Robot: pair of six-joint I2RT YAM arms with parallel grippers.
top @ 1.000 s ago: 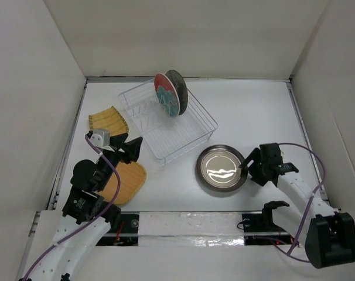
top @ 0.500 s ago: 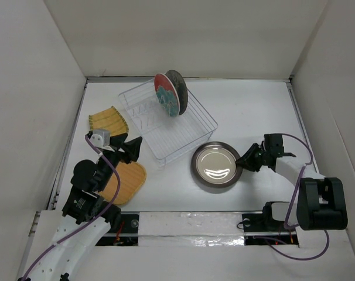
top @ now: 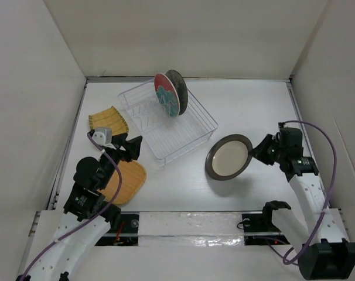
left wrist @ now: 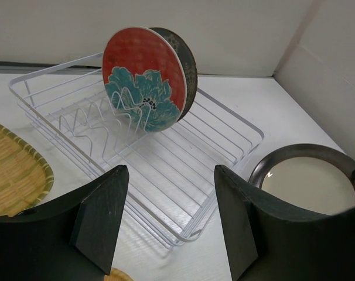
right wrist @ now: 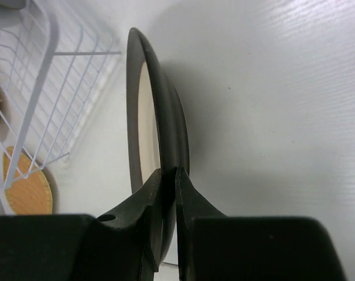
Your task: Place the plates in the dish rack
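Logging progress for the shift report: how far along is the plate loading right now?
Done: the red plate with teal flowers and the dark round plate stand upright in the clear wire dish rack. In hand: the right claw is clamped on the dark-rimmed silver plate, tilted on edge beside the rack. Left: the fan-shaped yellow-orange ribbed dish and the round yellow-orange ribbed dish lie on the table.

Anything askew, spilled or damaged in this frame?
Nothing broken or spilled. The silver plate is tilted only because the right gripper pinches its rim. The red plate stands upright in the dish rack.
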